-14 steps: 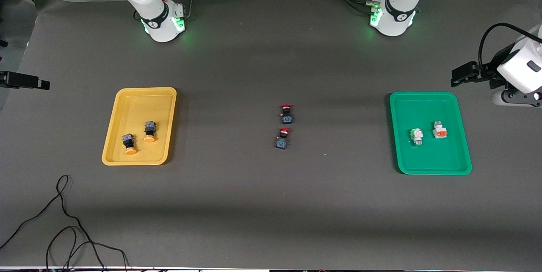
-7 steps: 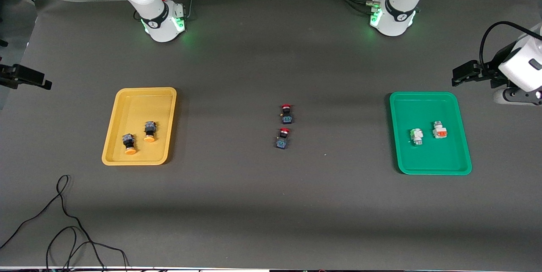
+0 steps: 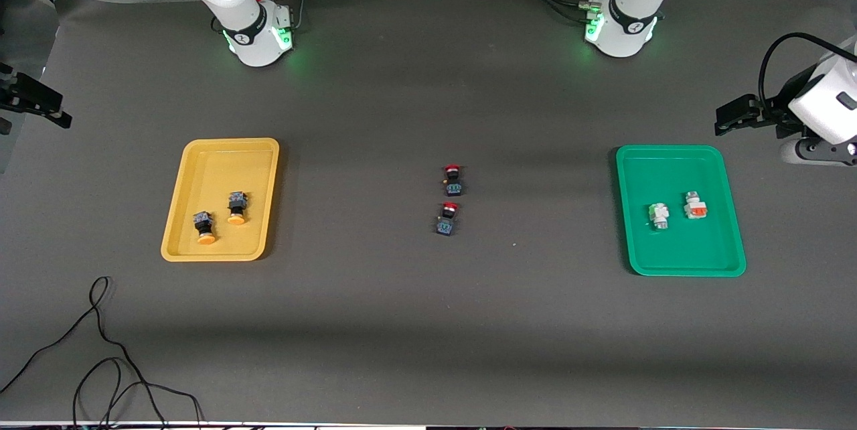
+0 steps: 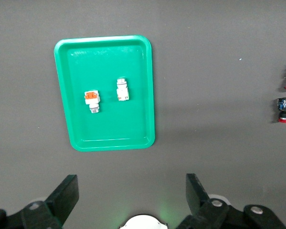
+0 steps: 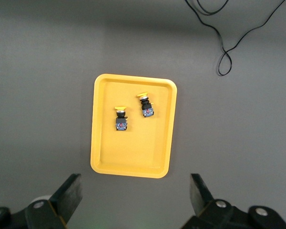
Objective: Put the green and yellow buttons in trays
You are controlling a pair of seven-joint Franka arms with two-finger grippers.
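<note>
Four small, hard, light plastic switches already in trays: yellow-capped pair [image 3: 219, 217] in yellow tray [image 3: 201, 252], white pair [image 3: 677, 210] in green tray [image 3: 669, 268]. Best gripped across the squarish bodies, not the slippery round caps. Left pincer [image 4: 131, 198] and right pincer [image 5: 136, 195] wide open, empty, raised at the desk's ends.

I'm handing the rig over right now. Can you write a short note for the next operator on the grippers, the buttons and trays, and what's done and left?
Left gripper: fingers open, empty, up above the table beside the green tray.
Right gripper: fingers open, empty, up above the table beside the yellow tray.
Yellow tray holds both yellow-capped buttons.
Green tray holds both white-and-silver buttons.
Two red-capped buttons lie on the mat mid-table, outside the trays.
Done: all four buttons placed.
Left: nothing apparent; the left arm waits, the right arm is still moving.
</note>
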